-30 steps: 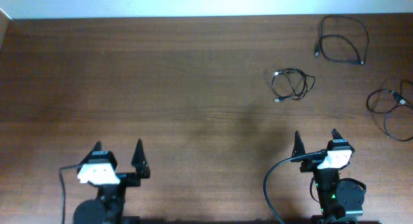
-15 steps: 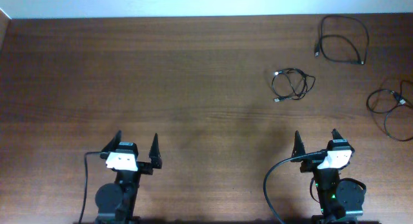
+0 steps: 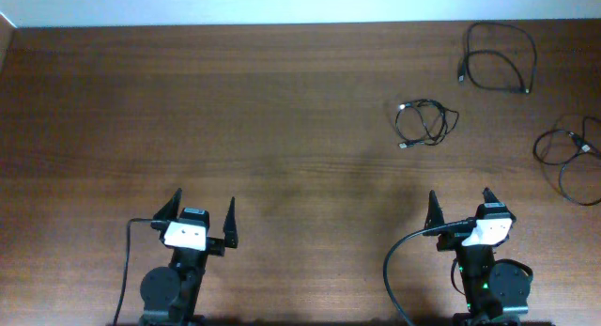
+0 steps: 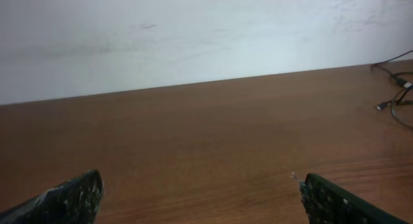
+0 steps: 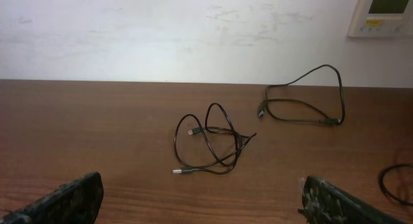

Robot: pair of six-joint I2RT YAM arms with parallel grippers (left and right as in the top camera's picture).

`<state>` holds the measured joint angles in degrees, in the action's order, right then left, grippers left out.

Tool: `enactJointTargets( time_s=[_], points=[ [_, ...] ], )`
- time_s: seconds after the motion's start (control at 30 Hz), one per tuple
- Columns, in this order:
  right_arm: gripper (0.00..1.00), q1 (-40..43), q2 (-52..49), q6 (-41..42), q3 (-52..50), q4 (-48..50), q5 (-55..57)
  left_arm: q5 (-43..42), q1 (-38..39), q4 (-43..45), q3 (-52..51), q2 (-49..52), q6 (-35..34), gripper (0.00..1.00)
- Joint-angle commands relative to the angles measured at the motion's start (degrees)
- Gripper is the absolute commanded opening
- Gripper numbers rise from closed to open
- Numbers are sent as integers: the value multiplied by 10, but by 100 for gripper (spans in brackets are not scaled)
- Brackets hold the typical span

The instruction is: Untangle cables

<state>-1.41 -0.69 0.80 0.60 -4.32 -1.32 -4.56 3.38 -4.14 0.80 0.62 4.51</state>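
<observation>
**Q:** State the layout, largest item first.

**A:** The counter (image 3: pixel 235 100) carries everything. Both arms sit at its near edge. The left fingers (image 3: pixel 230 221) stand wide apart and hold nothing. The right fingers (image 3: pixel 434 211) are equally wide and empty. Neither pair touches a cable.

**Q:** Where are the cables?

**A:** All three lie on the far right part of the counter, well apart from both arms.
- The far cable (image 5: pixel 341 101) lies near the back edge.
- The right cable (image 3: pixel 575 143) lies at the right edge, partly out of frame.
- The middle cable (image 5: pixel 227 135), the smallest coil, lies ahead of the right fingers.

**Q:** What is the task progress?

**A:** No cable touches another, so separating them from each other appears complete. The middle cable crosses itself several times. Whether that is a knot or only loose loops cannot be told from these views. If it is a knot, it is the one item left to clear.
</observation>
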Motion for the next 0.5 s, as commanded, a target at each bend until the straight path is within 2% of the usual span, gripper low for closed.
enactJointTargets(
  time_s=[0.0,0.47],
  points=[
    [98,4,5,-4,-3,-2,5,-13,2,-2,-3,-3,29,99],
    [98,4,5,-4,-3,-2,5,-12,2,0,-3,-3,29,99]
  ],
)
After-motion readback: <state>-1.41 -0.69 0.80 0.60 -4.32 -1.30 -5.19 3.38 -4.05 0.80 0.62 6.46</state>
